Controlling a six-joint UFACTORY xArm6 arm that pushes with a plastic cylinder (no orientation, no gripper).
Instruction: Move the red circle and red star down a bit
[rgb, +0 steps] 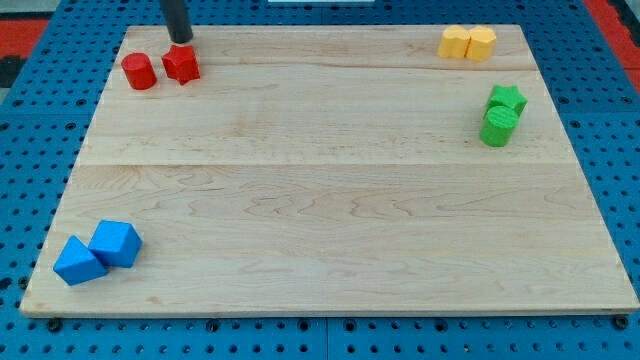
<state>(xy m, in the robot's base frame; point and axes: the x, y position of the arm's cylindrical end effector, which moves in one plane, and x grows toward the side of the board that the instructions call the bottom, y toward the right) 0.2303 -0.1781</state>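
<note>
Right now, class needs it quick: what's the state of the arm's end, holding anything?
My tip: a bare rod, no jaws, holding nothing; it sits just above the red star, with the red circle to the view's left.

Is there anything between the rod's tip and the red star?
No. In the camera view, my tip sits directly above the red star, almost touching; the red circle lies to the star's left.

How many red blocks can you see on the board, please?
2, both at the view's top left: the red circle and, just to its right, the red star, with my tip just above it. None looks hidden.
</note>
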